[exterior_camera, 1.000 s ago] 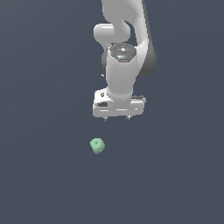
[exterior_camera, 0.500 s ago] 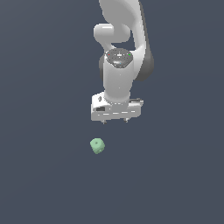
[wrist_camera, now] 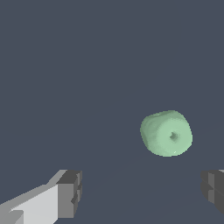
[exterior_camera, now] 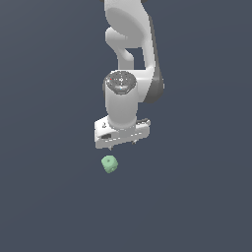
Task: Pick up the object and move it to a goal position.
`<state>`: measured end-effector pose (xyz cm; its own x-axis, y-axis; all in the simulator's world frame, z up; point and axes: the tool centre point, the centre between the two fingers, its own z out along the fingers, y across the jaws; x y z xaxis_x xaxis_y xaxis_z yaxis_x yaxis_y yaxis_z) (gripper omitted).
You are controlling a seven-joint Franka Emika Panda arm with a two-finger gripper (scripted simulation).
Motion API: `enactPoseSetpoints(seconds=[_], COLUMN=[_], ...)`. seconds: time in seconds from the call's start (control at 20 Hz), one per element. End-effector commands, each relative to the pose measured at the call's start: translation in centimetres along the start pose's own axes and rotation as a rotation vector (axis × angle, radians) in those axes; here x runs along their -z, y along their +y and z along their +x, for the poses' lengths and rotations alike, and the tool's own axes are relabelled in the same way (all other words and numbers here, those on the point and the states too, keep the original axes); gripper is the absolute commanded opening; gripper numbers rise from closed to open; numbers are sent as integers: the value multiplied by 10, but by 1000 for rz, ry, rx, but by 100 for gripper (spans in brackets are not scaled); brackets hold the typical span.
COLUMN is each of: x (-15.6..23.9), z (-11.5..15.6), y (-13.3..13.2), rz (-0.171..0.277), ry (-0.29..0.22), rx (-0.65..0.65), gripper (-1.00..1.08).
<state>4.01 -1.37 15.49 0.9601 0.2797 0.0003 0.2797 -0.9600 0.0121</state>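
**Green cube on the floor, gripper parked right above it**

So the cube (exterior_camera: 110, 164) is this little mint-green die-looking thing with rounded corners, sitting by itself on the flat dark grey-blue floor (exterior_camera: 44, 197). In the wrist view you can make out one small dimple in the middle of the cube (wrist_camera: 166, 133) face that points at the camera, and nothing is touching it.

Working outward from the cube: the gripper (exterior_camera: 121, 144) hangs just above it in the exterior view, a bit toward the exterior view's right of the cube, close but with a clear gap of floor between them. Only short dark finger stubs poke out under the white hand body there, so that view isn't much help for the jaws.

The wrist view is better: two dark grey fingertips (wrist_camera: 70, 192), one on each side, spread wide with bare floor between them. The gripper (wrist_camera: 142, 192) is wide open and holding nothing. The cube sits beyond the tips rather than between them, nearer one tip than the other.

Up from the cube past the gripper, the white arm (exterior_camera: 130, 54) rises out of frame, with a round cap on the wrist joint.
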Motion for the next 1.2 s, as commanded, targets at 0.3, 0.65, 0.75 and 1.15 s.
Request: enactPoseSetpoints(seconds=[0.3,0.65,0.75,1.15], x=[-36,-56,-60,-66], z=[8,11,11,11], y=[36,56,60,65], rz=[6,10,11,12], ry=[-1,1,1,1], rx=[167,258,275,296], gripper=[100,100,100,100])
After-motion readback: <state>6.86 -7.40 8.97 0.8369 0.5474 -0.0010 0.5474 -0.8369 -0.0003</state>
